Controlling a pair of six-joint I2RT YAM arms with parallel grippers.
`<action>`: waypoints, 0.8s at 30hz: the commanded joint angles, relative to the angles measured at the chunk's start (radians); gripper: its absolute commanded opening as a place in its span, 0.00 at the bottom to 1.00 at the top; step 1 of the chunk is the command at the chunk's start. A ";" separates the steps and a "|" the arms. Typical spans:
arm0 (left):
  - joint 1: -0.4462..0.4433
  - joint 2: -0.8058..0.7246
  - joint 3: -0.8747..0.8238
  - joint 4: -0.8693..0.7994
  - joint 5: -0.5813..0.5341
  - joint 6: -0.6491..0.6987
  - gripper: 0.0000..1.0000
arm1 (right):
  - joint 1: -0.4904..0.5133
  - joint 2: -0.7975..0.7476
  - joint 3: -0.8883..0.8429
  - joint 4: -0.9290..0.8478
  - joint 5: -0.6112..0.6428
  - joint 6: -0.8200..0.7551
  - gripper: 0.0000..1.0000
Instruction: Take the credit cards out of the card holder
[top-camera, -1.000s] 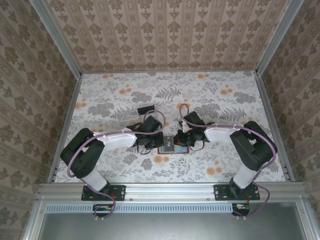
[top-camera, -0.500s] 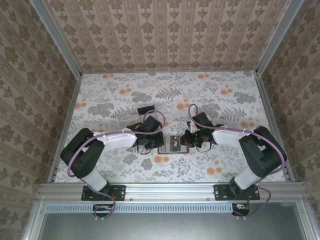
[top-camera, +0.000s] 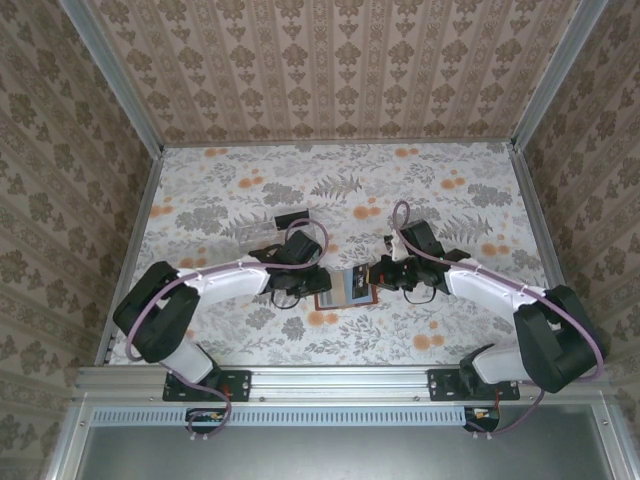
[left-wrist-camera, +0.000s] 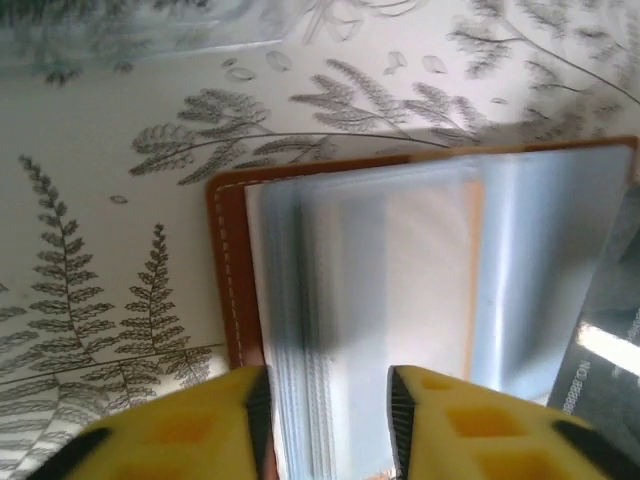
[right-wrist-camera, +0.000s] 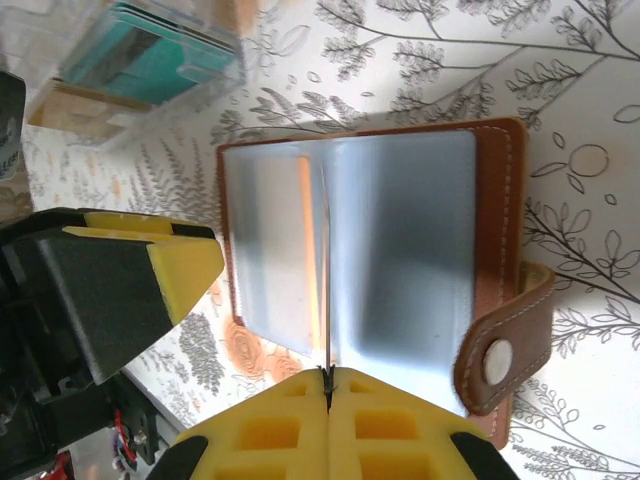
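A clear card case (right-wrist-camera: 150, 55) lies on floral tabletop (right-wrist-camera: 570, 60).

The card holder (right-wrist-camera: 400, 260) is brown leather, white-stitched, blue-grey inside, the credit card (top-camera: 352, 285) dark, the table (top-camera: 430, 190) white with grey ferns and orange flowers

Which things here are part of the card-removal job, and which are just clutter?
In the job: card holder, lying open; dark card, pinched in right pincer; left pincer, open above the holder.
Lying about: clear plastic case with teal cards; small black block.
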 joint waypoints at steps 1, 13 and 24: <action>0.021 -0.094 0.035 0.003 0.001 0.011 0.52 | -0.009 -0.042 0.043 -0.058 -0.003 -0.029 0.00; 0.139 -0.263 -0.046 0.339 0.226 -0.083 0.55 | -0.046 -0.120 0.149 0.007 -0.139 -0.043 0.00; 0.163 -0.240 -0.075 0.532 0.359 -0.157 0.44 | -0.083 -0.092 0.191 0.168 -0.300 0.025 0.00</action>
